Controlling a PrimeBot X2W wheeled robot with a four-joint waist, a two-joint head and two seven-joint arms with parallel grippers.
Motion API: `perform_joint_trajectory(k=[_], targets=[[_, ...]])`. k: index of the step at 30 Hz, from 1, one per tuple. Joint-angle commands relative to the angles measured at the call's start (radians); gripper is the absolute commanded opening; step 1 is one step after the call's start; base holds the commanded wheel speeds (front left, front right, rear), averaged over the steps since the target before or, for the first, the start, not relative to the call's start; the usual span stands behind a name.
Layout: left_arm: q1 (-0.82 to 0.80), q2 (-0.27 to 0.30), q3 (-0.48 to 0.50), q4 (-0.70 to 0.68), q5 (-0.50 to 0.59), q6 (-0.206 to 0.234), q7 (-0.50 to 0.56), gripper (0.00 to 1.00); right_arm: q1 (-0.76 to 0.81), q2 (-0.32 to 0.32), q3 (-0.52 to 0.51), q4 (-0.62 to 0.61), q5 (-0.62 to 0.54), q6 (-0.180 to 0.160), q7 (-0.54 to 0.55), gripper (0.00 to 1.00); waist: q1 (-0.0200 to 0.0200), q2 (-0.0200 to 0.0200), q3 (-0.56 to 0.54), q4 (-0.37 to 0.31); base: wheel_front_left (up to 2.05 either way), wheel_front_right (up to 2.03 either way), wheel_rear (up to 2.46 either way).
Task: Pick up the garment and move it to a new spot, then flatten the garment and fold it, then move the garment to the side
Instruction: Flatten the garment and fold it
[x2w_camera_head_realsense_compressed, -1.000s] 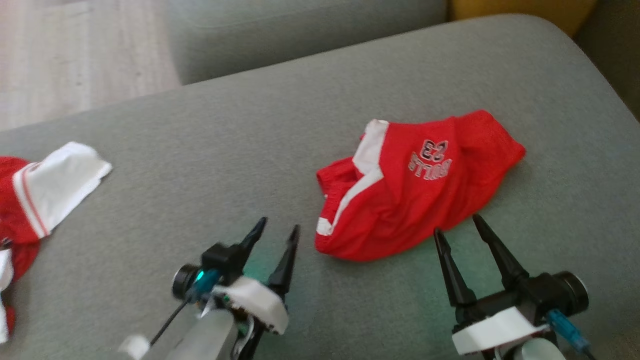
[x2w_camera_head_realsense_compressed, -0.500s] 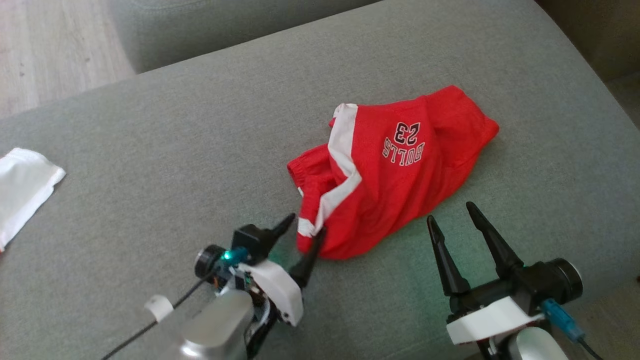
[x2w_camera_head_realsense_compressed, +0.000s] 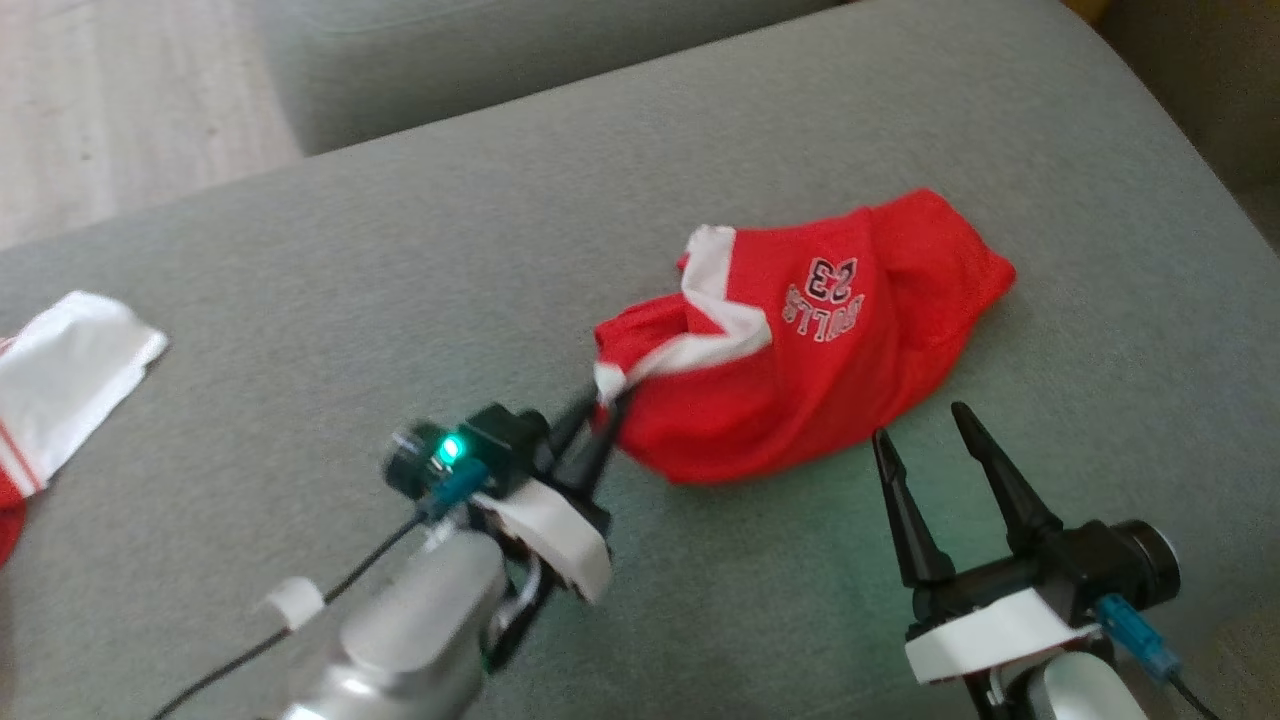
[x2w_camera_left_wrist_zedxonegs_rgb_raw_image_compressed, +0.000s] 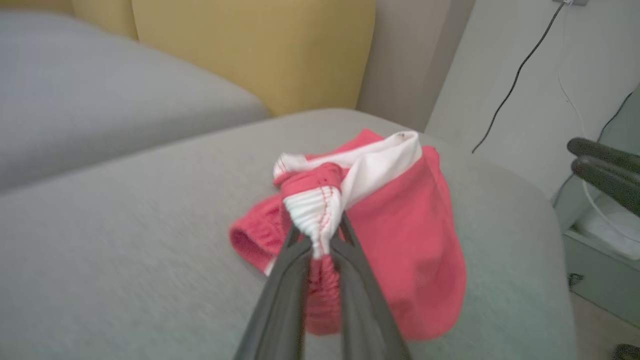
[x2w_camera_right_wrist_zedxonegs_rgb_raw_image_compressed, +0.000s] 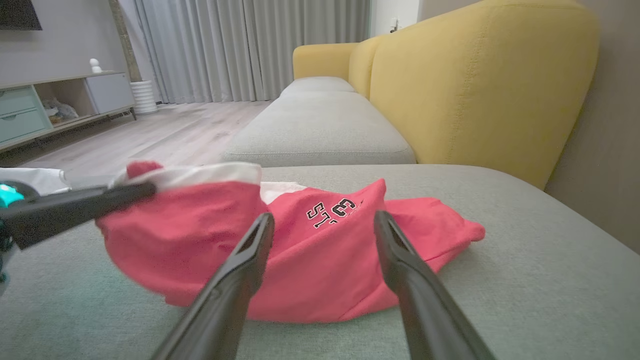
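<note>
Nearest to us, our left gripper (x2w_camera_head_realsense_compressed: 598, 408) has its fingers clenched on the white-trimmed waistband corner of the red garment (x2w_camera_head_realsense_compressed: 800, 400). That corner is bunched into a knot and raised a little above the grey sofa cushion (x2w_camera_head_realsense_compressed: 400, 280). Beside it, the right gripper (x2w_camera_head_realsense_compressed: 920, 425) hovers with its fingers spread apart and grasping nothing, the tips just short of the garment's near edge. Beyond both, we see the rest of the garment lying crumpled on the right half of the cushion, with its black lettering and the number 23 facing up. Well apart, at the cushion's left edge, lies a second white and red cloth (x2w_camera_head_realsense_compressed: 70, 380). Farther back are a yellow backrest (x2w_camera_right_wrist_zedxonegs_rgb_raw_image_compressed: 480, 90) and a pale wooden floor (x2w_camera_head_realsense_compressed: 120, 100).
</note>
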Motion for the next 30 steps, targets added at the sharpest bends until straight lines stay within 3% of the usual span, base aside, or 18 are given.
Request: perform_joint_trajectory(k=[1,4,6,7,11,15,18,22,27,30], targets=[[-0.044,0.033,0.052,-0.052,0.037,0.025,-0.012,0.0,-0.002,0.003,0.019,-0.026,-0.007,0.008,-0.006,1.0,0.0,0.0,-0.015,0.023,0.0,0.0,0.0],[-0.029,0.087,0.137,-0.162,0.125,0.092,-0.012,0.0,0.004,0.003,0.017,-0.024,-0.008,0.008,-0.006,1.0,0.0,0.0,-0.03,0.06,0.0,0.0,0.0],[-0.052,0.123,0.19,-0.228,0.178,0.108,-0.012,0.0,0.01,0.003,0.01,-0.025,-0.007,0.008,-0.006,1.0,0.0,0.0,-0.04,0.093,0.0,0.0,0.0],[-0.097,0.156,0.227,-0.273,0.227,0.1,-0.012,0.0,0.012,0.004,0.017,-0.021,-0.008,0.008,-0.006,1.0,0.0,0.0,-0.05,0.122,0.0,0.0,0.0],[-0.186,0.198,0.265,-0.305,0.281,0.053,-0.012,0.0,0.003,0.004,0.032,-0.016,-0.008,0.008,-0.006,1.0,0.0,0.0,-0.072,0.15,0.0,0.0,0.0],[-0.137,0.198,0.299,-0.298,0.133,-0.017,0.042,0.0,0.007,0.008,0.032,-0.021,-0.005,0.008,-0.006,1.0,0.0,0.0,-0.087,0.16,0.0,0.0,0.0],[-0.015,0.249,0.27,-0.35,0.053,-0.038,0.137,0.0,0.011,0.011,0.036,-0.032,-0.002,0.008,-0.006,1.0,0.0,0.0,-0.077,0.164,0.0,0.0,0.0],[0.203,0.301,0.144,-0.479,-0.033,-0.052,0.228,0.0,0.014,0.012,0.01,-0.045,0.002,0.008,-0.006,1.0,0.0,0.0,-0.048,0.195,0.0,0.0,0.0],[0.327,0.312,0.032,-0.524,-0.035,-0.055,0.241,0.0,0.006,0.007,0.001,-0.035,0.004,0.008,-0.006,1.0,0.0,0.0,-0.03,0.224,0.0,0.0,0.0],[0.362,0.296,0.009,-0.508,-0.015,-0.034,0.221,0.0,-0.008,0.003,0.007,-0.033,0.005,0.008,-0.006,1.0,0.0,0.0,-0.03,0.237,0.0,0.0,0.0]])
